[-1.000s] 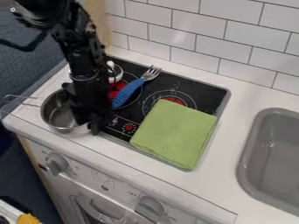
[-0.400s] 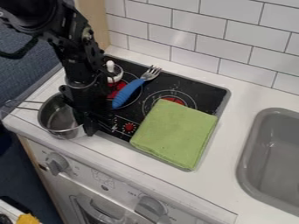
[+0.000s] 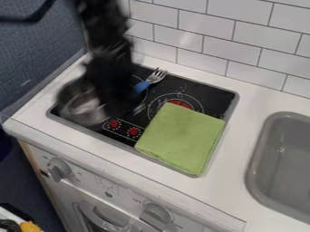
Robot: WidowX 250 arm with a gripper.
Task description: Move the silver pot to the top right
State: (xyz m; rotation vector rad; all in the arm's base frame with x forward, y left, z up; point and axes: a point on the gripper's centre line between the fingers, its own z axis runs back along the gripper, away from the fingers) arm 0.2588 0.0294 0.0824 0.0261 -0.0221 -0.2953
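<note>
- Coming down from the top edge, toward the left, with the black arm (image 3: pixel 103 27), and ending in the gripper (image 3: pixel 116 108) over the left part of the black cooktop (image 3: pixel 209 97).
- Seeing the gripper as a dark blur right beside the silver pot (image 3: pixel 86 108), overlapping its right side, and finding it closed and grasping the pot.
- Finding the silver pot, also blurred, at the left front of the cooktop, well apart from the back right corner, and being unable to tell whether it is touching the surface below.
- Seeing two red control marks (image 3: pixel 113 123) along the cooktop's front edge, just in front of the pot and the gripper.
- Noticing the fork (image 3: pixel 158 75) near the back of the cooktop, with its tines pointing toward the tiled wall (image 3: pixel 200 29) and its blue handle (image 3: pixel 142 86) running partly behind the gripper.
- Finding the folded green cloth (image 3: pixel 181 138) lying flat on the right front part of the cooktop, covering part of a ring with a red centre (image 3: pixel 180 103).
- Looking right, across a strip of white counter (image 3: pixel 239 149), to the grey sink (image 3: pixel 255 156).
- Seeing two grey knobs (image 3: pixel 59 170) on the white front panel (image 3: pixel 115 195) below the counter.
</note>
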